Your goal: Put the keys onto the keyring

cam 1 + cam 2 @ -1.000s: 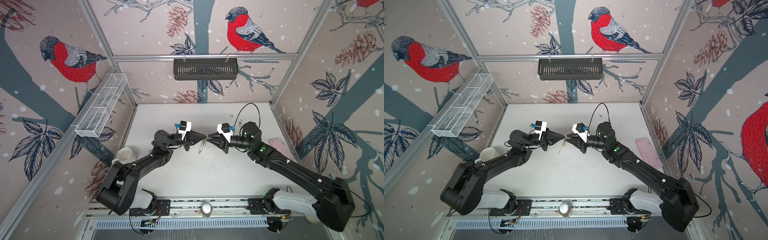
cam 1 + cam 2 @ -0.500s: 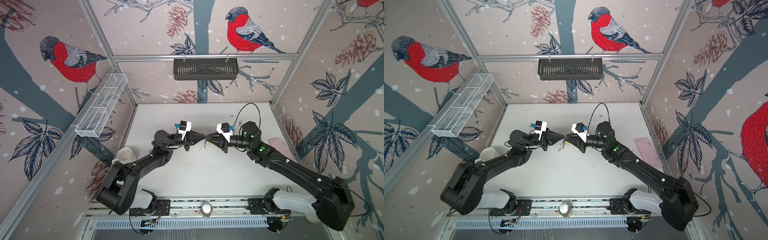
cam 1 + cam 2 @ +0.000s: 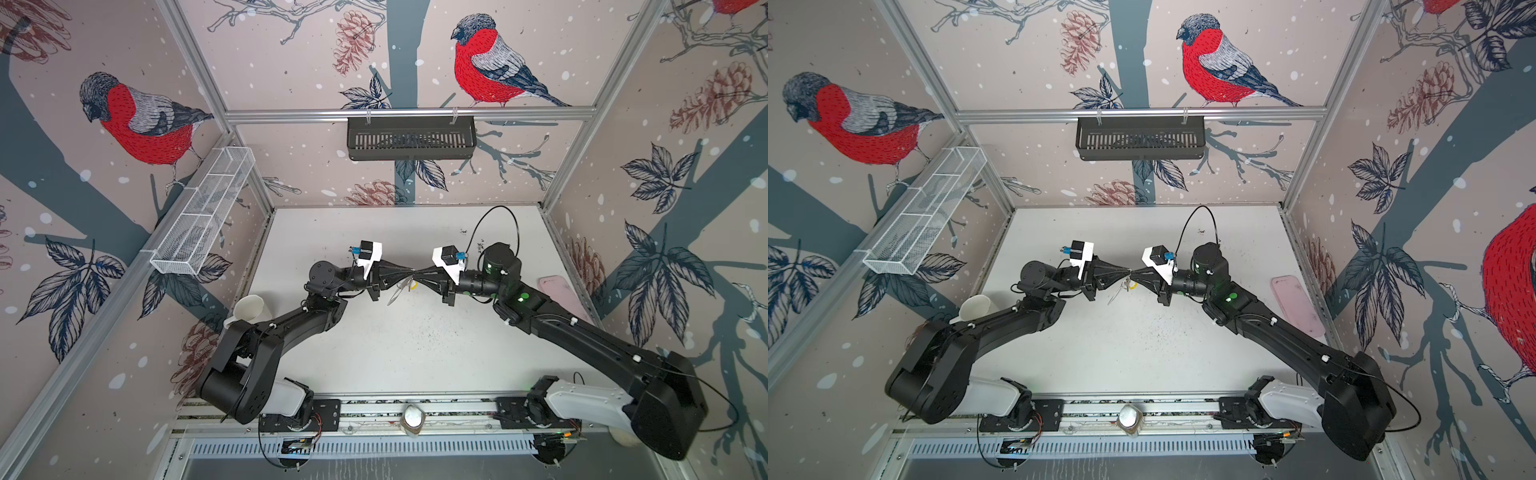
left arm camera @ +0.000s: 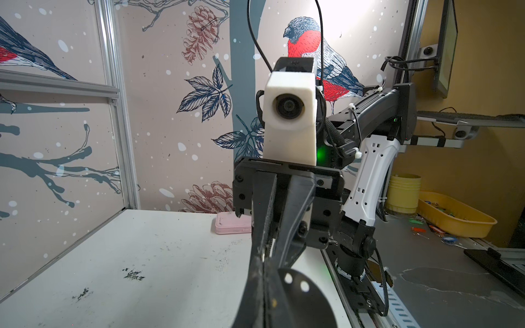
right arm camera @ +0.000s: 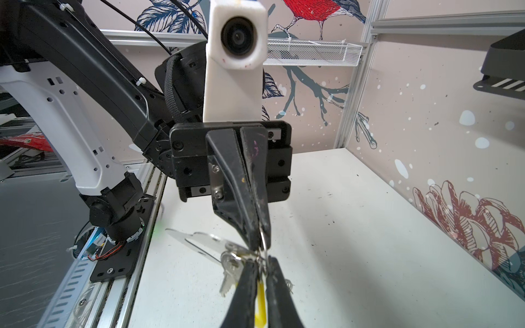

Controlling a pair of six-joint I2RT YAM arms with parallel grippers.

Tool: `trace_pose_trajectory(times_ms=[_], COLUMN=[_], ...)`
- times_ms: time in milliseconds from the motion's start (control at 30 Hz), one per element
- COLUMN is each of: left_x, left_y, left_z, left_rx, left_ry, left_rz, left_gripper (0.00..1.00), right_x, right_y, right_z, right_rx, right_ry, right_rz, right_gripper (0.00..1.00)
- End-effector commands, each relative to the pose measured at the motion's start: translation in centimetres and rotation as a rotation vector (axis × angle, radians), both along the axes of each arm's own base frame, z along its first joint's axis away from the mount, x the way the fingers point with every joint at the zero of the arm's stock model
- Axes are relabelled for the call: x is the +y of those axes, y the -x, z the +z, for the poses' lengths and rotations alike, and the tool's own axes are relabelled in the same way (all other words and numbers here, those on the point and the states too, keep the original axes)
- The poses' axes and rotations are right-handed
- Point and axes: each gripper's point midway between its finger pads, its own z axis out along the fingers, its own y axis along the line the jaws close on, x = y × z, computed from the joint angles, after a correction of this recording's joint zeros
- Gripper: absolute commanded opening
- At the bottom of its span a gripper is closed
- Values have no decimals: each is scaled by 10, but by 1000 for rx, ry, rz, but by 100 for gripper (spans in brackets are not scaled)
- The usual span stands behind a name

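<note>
My two grippers meet tip to tip above the middle of the table in both top views. The left gripper (image 3: 409, 274) is shut on a small metal ring (image 5: 264, 240) of the keyring. Its flat plate (image 5: 196, 240) with small holes (image 4: 297, 282) hangs beside the fingers and looks shiny in a top view (image 3: 1116, 294). My right gripper (image 5: 260, 264) is shut on the metal ring of the keys. The metal key (image 5: 230, 268) dangles just beside the right fingers, close under the ring. In a top view the tag is only a small yellow speck (image 3: 414, 285).
A pink flat case (image 3: 562, 293) lies at the table's right edge. A white cup (image 3: 249, 311) sits at the left edge near the left arm. A black basket (image 3: 411, 137) hangs on the back wall, a white wire basket (image 3: 203, 216) on the left wall.
The right gripper's jaws have closed down onto the metal ring. Both arms stay almost where they were, tips together.
</note>
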Motion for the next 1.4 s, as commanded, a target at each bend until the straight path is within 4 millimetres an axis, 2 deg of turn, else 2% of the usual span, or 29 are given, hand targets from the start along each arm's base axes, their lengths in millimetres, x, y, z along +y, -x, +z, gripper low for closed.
trace_pose_trajectory(times_ms=[0, 100, 233, 267, 333, 433, 667, 967, 1167, 1367], left_x=[1, 1, 1, 1, 2, 3, 3, 3, 3, 4], left_y=[5, 5, 6, 6, 7, 8, 6, 7, 6, 8], left_z=[4, 5, 4, 5, 7, 8, 7, 8, 7, 8], left_rx=[-35, -35, -39, -43, -48, -54, -48, -42, -36, -38], left_ry=[10, 9, 8, 11, 16, 20, 21, 33, 31, 33], left_rz=[-23, -22, -20, -18, -14, -15, -15, -28, -25, -23], left_gripper=[0, 0, 0, 0, 0, 0, 0, 0, 0, 0], right_x=[-1, -2, -5, -4, -4, -6, -13, -4, 2, -1], right_y=[-5, -6, -8, -7, -9, -13, -16, -15, -5, -7], right_z=[15, 16, 16, 14, 9, 1, 2, -1, 7, 0], right_rx=[-50, -56, -59, -55, -46, -39, -41, -18, -29, -27], right_ry=[-36, -31, -26, -19, 6, 34, 30, 20, -8, 18], right_rz=[-26, -38, -46, -40, -42, -69, -93, -49, 0, -32], right_gripper=[8, 2, 1, 4, 17, 26, 26, 29, 29, 29])
